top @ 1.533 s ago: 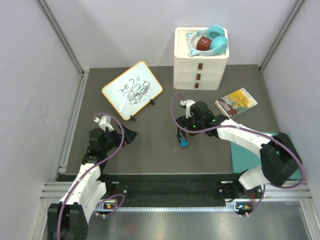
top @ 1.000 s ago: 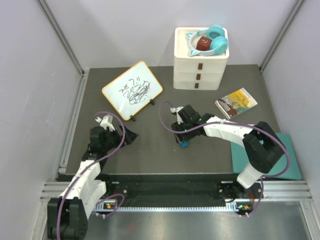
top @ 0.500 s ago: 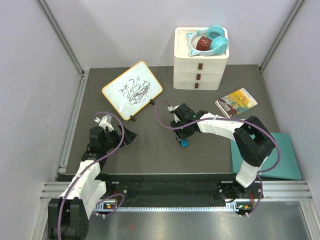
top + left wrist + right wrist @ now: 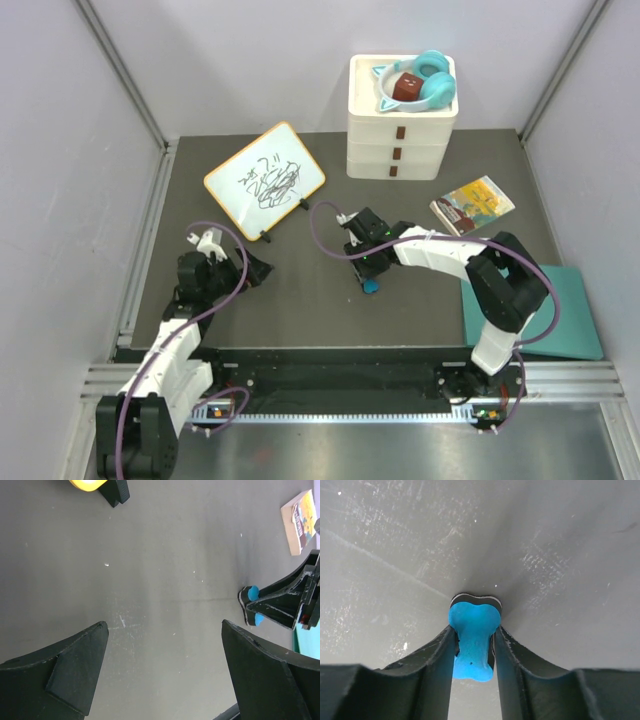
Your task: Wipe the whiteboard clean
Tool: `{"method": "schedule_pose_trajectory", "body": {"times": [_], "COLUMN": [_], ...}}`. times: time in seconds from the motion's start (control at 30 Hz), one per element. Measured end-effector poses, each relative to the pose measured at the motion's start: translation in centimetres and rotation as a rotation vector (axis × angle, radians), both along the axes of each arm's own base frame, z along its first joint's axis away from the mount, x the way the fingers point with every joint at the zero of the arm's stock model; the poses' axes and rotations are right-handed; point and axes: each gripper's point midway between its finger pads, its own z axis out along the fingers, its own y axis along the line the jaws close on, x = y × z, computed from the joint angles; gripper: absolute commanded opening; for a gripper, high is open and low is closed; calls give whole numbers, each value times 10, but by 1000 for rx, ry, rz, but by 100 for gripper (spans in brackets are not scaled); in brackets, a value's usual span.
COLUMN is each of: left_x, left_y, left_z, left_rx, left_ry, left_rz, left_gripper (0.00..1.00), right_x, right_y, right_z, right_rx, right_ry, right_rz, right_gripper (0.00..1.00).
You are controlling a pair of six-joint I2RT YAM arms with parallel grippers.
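The whiteboard [image 4: 265, 181], white with a yellow rim, black feet and black scribbles, stands tilted at the back left of the dark mat; only its yellow corner [image 4: 87, 484] and a foot show in the left wrist view. My right gripper [image 4: 368, 275] is shut on a small blue eraser [image 4: 472, 642] with a black and white base, which rests on the mat at the middle. The eraser also shows in the top view [image 4: 369, 286] and left wrist view [image 4: 251, 605]. My left gripper [image 4: 262, 270] is open and empty, low over the mat, in front of the whiteboard.
A white drawer unit [image 4: 402, 140] stands at the back with teal headphones [image 4: 425, 80] and a brown block on top. A small book [image 4: 472, 205] lies right of centre. A teal sheet [image 4: 560, 320] lies at the front right. Walls enclose the mat.
My right gripper moved down near the middle of the mat, staying over the blue eraser. The left arm has barely moved.
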Motion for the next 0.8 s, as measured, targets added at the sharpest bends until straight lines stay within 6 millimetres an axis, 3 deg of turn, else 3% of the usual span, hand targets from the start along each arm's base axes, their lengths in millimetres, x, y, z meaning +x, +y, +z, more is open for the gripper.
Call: {"method": "schedule_pose_trajectory", "body": {"times": [0.1,0.23,0.3,0.57,0.8], "left_x": [2,7,9,22,24], "left_y": [0,9,16,56,50], "left_z": [0,-2,-3,1,-21], "left_rx": [-15,-28,-33,-112,-226], "left_ry": [5,20,25,-29,1], "left_rz": [11,54,79,195,143], "left_gripper": [99,99,99,99,97], "right_x": [1,3,4,4,7], "right_y": [1,1,1,1,3], "right_z": [-1,-1,0,2,12], "right_rx": [-6,-25,-34,-38,0], "right_ry": [4,8,2,-25,-70], "right_rz": [2,9,14,24,37], "right_gripper": [27,6,1,0,0]}}
